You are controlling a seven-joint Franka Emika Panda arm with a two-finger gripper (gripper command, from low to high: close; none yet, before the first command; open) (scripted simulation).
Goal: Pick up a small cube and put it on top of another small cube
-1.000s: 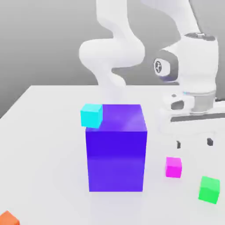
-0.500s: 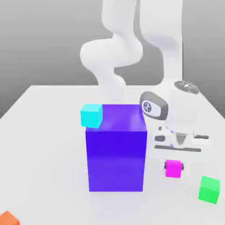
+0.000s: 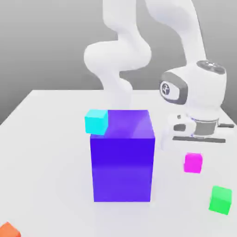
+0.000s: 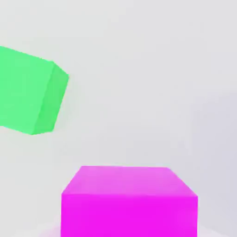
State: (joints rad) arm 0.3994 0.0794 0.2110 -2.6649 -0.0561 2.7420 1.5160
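The small cube [image 3: 193,163], plain magenta-pink, hangs just under my white hand and a little above the white table [image 3: 46,162], on the exterior view's right. My gripper [image 3: 193,155] is shut on it. In the hand view the same small cube [image 4: 129,201] sits close in front, with a small green cube [image 4: 30,92] on the table beyond it. In the exterior view the green cube [image 3: 220,200] lies nearer the front edge, slightly right of the held cube. A small cyan cube [image 3: 96,121] sits against the upper left corner of the big block.
A big blue-violet block [image 3: 122,155] stands mid-table, just left of my hand and much taller than the small cubes. An orange cube [image 3: 8,230] pokes in at the front left corner. The arm's white links rise behind the block.
The gripper came down over the magenta cube and shut on it. Now the hand has risen and shifted right with the cube in it. The other cubes have not moved.
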